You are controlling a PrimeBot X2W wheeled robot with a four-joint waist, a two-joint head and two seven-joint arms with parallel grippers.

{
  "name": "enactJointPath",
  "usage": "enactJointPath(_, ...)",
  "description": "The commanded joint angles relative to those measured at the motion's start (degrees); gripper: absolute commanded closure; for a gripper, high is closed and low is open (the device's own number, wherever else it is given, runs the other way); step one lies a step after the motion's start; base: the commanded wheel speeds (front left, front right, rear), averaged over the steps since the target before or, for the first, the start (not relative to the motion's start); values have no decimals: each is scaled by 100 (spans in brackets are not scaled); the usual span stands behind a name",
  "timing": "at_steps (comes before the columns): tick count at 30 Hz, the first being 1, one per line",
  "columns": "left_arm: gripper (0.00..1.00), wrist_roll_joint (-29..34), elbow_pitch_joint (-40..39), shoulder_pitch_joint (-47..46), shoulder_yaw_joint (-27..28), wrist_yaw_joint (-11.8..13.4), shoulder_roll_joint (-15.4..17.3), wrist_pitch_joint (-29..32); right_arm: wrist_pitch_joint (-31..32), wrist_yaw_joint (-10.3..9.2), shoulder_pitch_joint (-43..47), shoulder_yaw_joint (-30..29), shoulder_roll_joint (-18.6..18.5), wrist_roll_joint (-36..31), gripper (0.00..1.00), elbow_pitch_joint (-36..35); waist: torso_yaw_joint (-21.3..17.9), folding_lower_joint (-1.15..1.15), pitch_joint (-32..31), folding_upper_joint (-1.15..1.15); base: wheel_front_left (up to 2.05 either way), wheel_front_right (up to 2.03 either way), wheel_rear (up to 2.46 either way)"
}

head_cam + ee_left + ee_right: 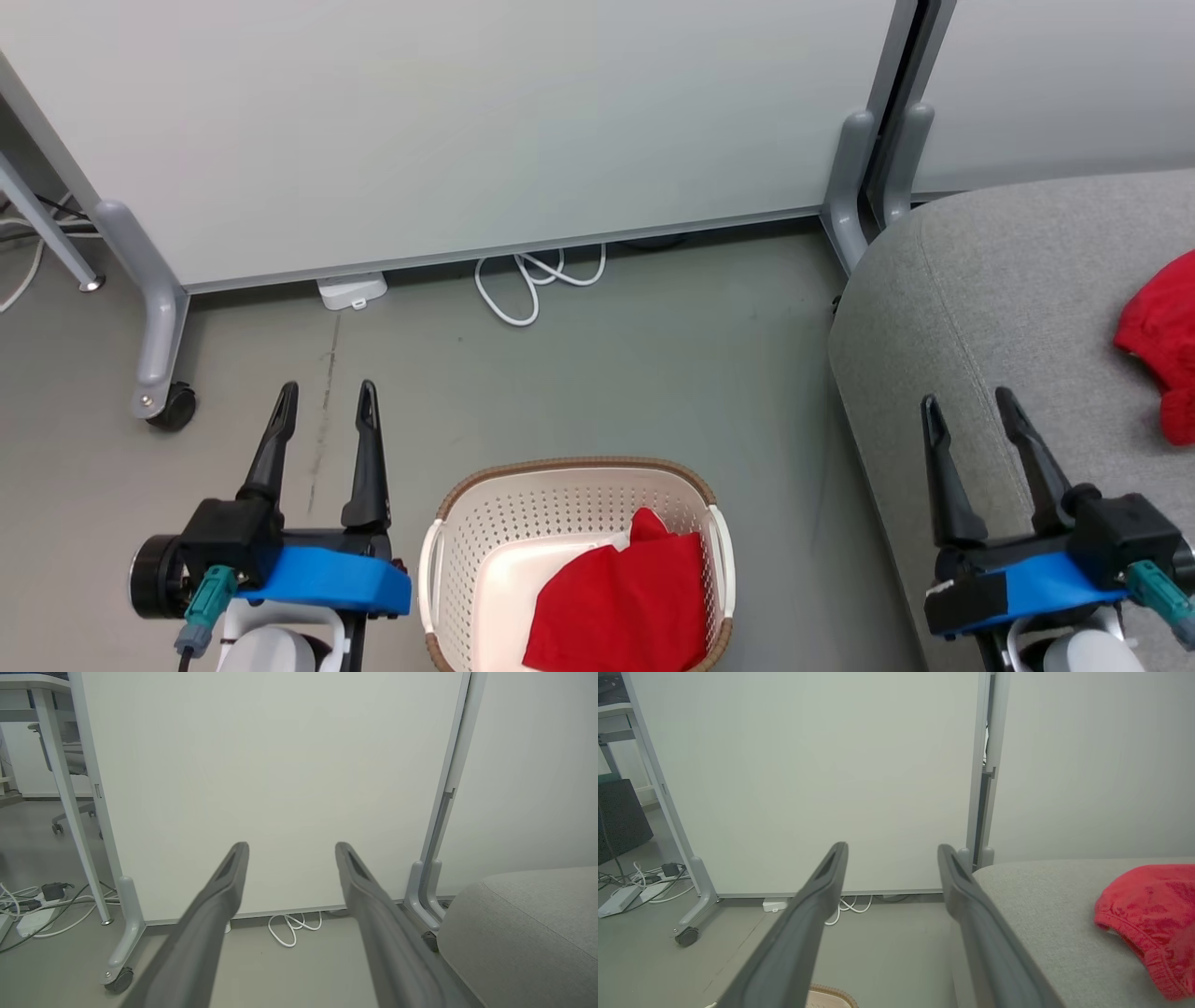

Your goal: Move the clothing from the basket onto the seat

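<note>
**Both grippers open and empty; clothing divided between basket and seat**

The basket (574, 464) is shown at the lower centre of the head view, standing on the floor (607, 373), its near end cut by the bottom edge. One red garment (621, 597) is laid inside it against the right wall, over the basket's smooth (509, 579), pale bottom. A second red garment (1162, 327) is laid on the seat (990, 299), partly cut off by the right edge. The seat's rounded corner is placed to the right of the basket, with a strip of bare floor between them.

The left gripper (327, 386) is held over the floor to the left of the basket, apart from it. Its jaws are spread wide and nothing is held between them. The right gripper (967, 398) is held near the seat's left edge, jaws likewise wide and empty, well apart from the second red garment.

A broad stretch of floor is open between the basket and the pale partition panel (467, 121), by which the far side is closed. A grey foot with a caster (173, 406) is set ahead and to the left of the left gripper; another foot (845, 187) stands just beside the seat's far corner. A looped white cable (532, 280) and a small white box (352, 290) are seen at the panel's base. The floor is smooth and grey, marked by a faint dark streak (322, 420).
</note>
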Motion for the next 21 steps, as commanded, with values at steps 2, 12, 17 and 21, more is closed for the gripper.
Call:
enactJointPath(2,0,53,39,86,53,-49,-16,-15,-4,1,136,12,43,9,0,54,22,1,-48,0,0,0,0)
enactJointPath(12,0,107,180,287,176,-144,-37,-16,-3,1,293,36,79,63,0,199,50,1,-181,0,0,0,0)
enactJointPath(17,0,46,227,328,134,-168,-39,-15,-3,1,351,51,81,117,0,244,67,1,-196,0,0,0,0)
enactJointPath(21,0,18,244,317,125,-174,-40,-16,-4,1,343,67,82,161,0,243,76,1,-186,0,0,0,0)
